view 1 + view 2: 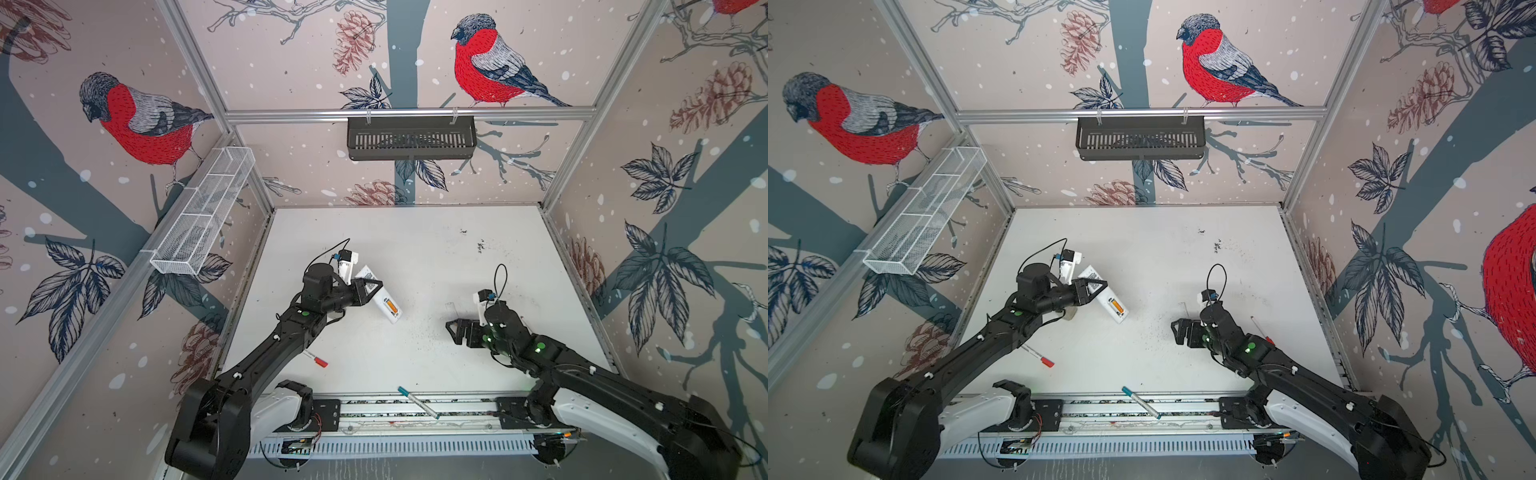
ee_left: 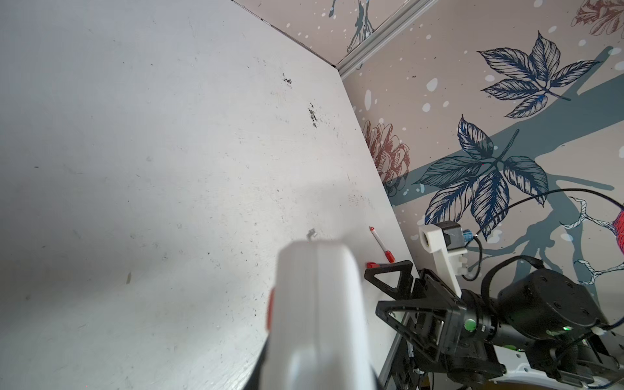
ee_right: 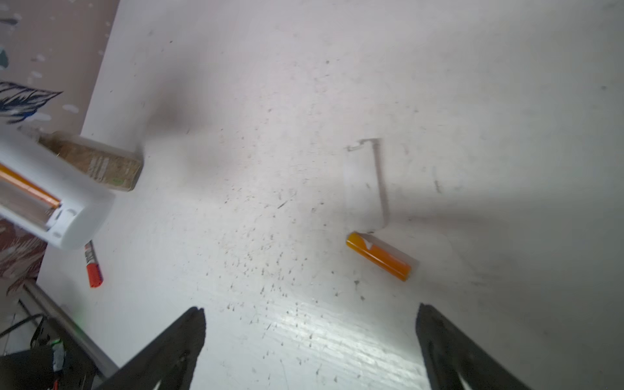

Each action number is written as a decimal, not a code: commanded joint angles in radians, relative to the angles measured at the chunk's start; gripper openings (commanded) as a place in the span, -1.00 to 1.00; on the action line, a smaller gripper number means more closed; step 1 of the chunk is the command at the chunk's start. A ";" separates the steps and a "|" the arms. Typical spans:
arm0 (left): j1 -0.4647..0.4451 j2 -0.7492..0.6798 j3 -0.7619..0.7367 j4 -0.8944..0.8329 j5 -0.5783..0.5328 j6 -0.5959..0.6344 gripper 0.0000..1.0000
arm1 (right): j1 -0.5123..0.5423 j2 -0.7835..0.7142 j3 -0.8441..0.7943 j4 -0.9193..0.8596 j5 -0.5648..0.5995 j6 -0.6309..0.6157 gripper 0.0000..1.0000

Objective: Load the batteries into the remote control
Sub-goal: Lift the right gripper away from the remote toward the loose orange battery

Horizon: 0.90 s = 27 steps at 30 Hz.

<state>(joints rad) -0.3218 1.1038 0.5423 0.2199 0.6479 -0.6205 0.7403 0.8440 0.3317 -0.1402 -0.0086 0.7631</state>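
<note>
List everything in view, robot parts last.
remote control: 1, white, in left gripper, bay open
seated battery: 1, orange, in remote's bay
loose battery: 1, orange, on table before right gripper
red-capped markers: 2, white, one front-left, one at table's right edge
teal-capped pen: 1, front rail
clear jar: 1, brown contents, by remote
black basket: 1, hung at back
wire basket: 1, white, hung left
left gripper: black, shut on remote
right gripper: black, open, empty

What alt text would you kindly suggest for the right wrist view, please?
The open right gripper hovers over a white table, a loose orange battery lying just ahead of it. To one side, the white remote control shows its open compartment holding a second battery, near a red-capped marker.
</note>
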 commanded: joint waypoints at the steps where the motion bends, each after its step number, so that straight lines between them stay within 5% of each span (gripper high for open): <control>1: 0.003 -0.013 -0.004 0.018 0.008 0.010 -1.00 | -0.030 0.002 -0.012 -0.022 0.005 0.047 0.99; 13: 0.004 -0.018 -0.007 0.020 0.010 0.011 -1.00 | -0.120 0.102 -0.034 0.103 -0.146 0.001 0.99; 27: 0.004 -0.023 -0.006 0.007 0.002 0.021 -1.00 | -0.116 0.394 0.120 0.046 -0.137 -0.179 0.94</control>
<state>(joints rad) -0.3183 1.0813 0.5354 0.2195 0.6495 -0.6125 0.6178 1.2182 0.4431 -0.0860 -0.1322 0.6220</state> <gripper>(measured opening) 0.207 0.965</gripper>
